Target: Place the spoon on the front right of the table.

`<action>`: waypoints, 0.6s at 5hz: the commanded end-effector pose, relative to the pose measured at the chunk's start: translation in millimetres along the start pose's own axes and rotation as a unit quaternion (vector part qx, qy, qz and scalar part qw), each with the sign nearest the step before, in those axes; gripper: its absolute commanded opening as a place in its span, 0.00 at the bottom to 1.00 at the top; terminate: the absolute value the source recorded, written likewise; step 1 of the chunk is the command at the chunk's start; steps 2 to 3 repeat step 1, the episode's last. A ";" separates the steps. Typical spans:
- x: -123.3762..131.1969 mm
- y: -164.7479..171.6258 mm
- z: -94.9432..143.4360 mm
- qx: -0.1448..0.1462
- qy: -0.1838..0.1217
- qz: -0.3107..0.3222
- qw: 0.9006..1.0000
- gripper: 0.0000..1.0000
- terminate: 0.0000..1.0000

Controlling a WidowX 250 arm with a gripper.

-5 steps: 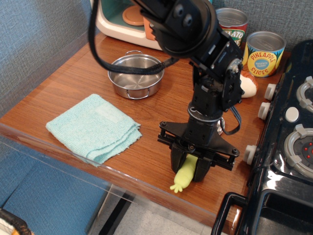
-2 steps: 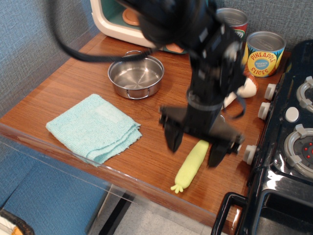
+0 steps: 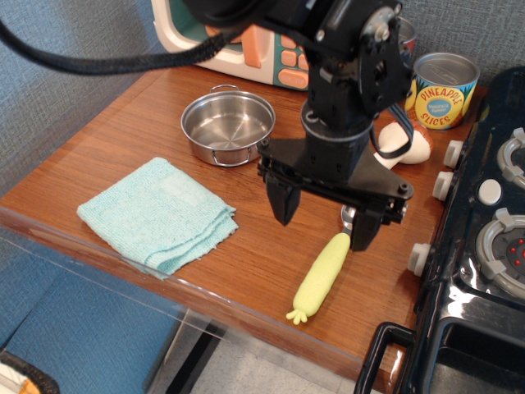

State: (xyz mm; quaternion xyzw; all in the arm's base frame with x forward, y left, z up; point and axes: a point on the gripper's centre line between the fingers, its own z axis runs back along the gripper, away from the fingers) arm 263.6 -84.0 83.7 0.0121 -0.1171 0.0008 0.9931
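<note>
Since a second ago, we see the claw (image 3: 323,217) has let go of the spoon (image 3: 321,275) and gone up. Its two fingers are spread wide and hold nothing. We see the spoon lying on the tabletop (image 3: 123,148) just under the claw, near the front edge. Behind the claw, a can (image 3: 444,90) reads "PINEAPPLE SLICES".

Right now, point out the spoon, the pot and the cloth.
spoon (image 3: 322,272), main camera view, middle of its yellow-green handle
pot (image 3: 227,128), main camera view, inside bottom
cloth (image 3: 156,212), main camera view, centre of the folded top
</note>
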 end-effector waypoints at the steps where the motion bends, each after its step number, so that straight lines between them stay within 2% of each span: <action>1: 3.7 2.4 14.3 -0.006 -0.022 0.004 1.000 1.00 1.00; 3: 3.7 2.4 14.3 -0.006 -0.022 0.004 1.000 1.00 1.00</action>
